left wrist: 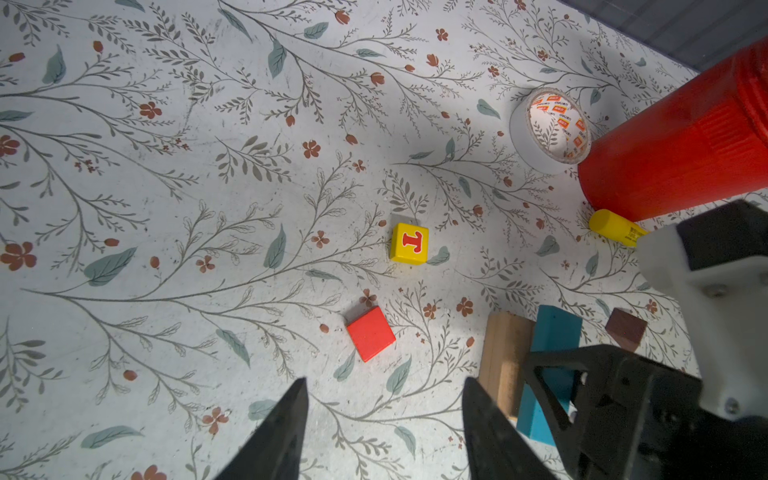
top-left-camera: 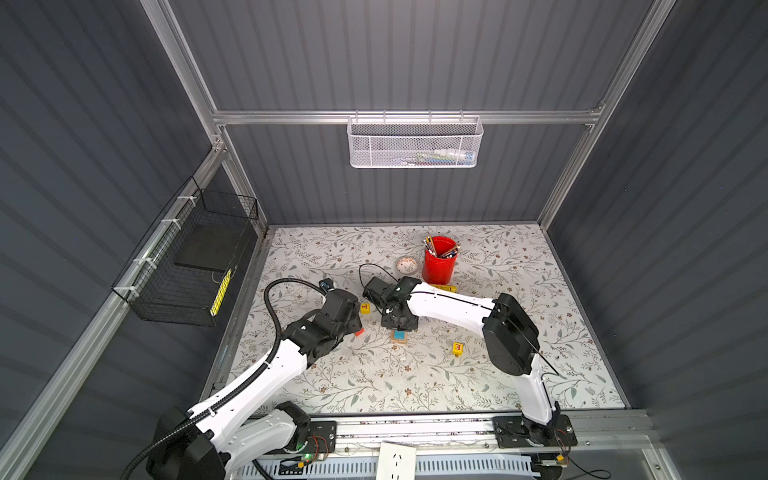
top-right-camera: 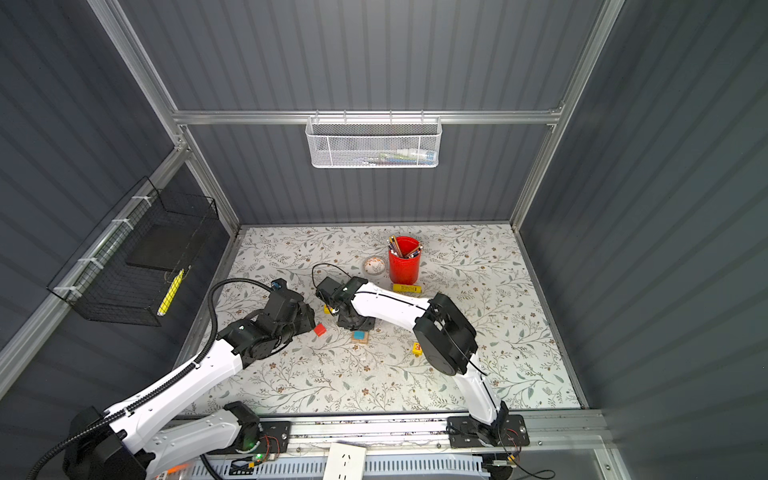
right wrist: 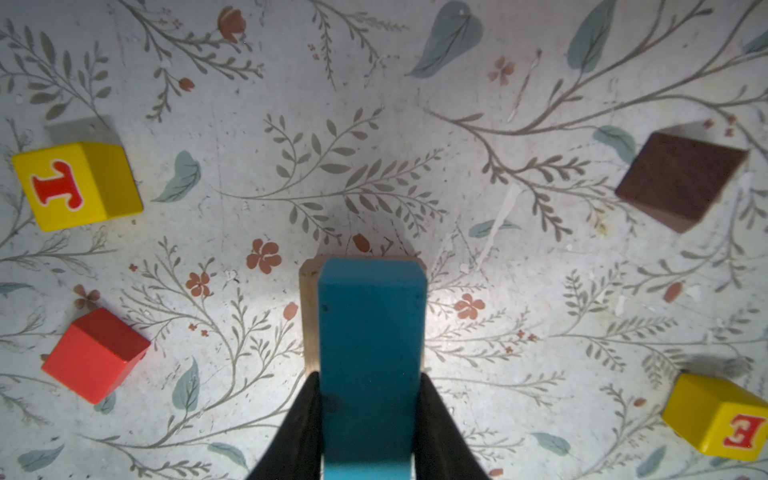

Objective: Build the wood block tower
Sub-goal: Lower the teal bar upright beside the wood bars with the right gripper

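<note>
The right gripper (right wrist: 370, 384) is clamping the teal bar (right wrist: 372, 316). Beside that bar, the left gripper (left wrist: 384, 392) is hovering, jaws apart.

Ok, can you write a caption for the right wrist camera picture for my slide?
Fingers of the right gripper hold the teal bar over a tan bar, loose cubes around.

Red T on yellow cube (left wrist: 409, 243); red E on second yellow cube (right wrist: 719, 417) (tape roll (left wrist: 518, 133) print too small to read).
</note>
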{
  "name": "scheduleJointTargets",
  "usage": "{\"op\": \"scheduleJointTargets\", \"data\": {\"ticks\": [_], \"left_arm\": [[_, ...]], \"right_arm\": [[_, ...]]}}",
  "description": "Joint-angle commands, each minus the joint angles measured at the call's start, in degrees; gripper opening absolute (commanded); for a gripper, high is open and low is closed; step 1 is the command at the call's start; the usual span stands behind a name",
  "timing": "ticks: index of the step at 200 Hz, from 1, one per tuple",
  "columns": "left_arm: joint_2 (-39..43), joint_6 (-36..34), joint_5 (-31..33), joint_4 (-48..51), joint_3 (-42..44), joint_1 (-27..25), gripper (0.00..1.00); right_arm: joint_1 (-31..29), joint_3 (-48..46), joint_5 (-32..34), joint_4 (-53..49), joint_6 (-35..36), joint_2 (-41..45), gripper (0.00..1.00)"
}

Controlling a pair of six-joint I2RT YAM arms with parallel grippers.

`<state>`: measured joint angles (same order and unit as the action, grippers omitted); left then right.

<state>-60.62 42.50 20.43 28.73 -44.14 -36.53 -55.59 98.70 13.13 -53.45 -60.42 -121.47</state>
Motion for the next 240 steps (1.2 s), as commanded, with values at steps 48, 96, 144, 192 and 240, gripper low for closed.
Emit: {"op": "scheduleJointTargets", "data": {"ticks": [48,96,144,192,240], "left_arm": [[-0.25,0.44,1.04,1.49,-1.42,0.44,0.60],[-0.60,0.29,1.00,1.37,-1.52,0.42,0.60],[-0.72,0.13,0.76,1.34,-1.55,0.48,0.60],[-0.69,0.28,0.67,1.33,-1.54,0.44,0.60],[-0.67,0.13,0.76,1.38,-1.56,0.52,0.60]], "right_arm": [[-0.04,1.68,0.50,-1.61,-0.22,-2.38,0.23],[0.03,1.59,0.08,-1.49,-0.22,-2.86,0.27],[0.00,1.85,0.41,-1.62,0.05,-2.37,0.40],[0.13,2.29,0.73,-1.80,0.13,-2.21,0.41],[0.40,2.38,1.09,-1.66,0.33,-2.10,0.33]]}}
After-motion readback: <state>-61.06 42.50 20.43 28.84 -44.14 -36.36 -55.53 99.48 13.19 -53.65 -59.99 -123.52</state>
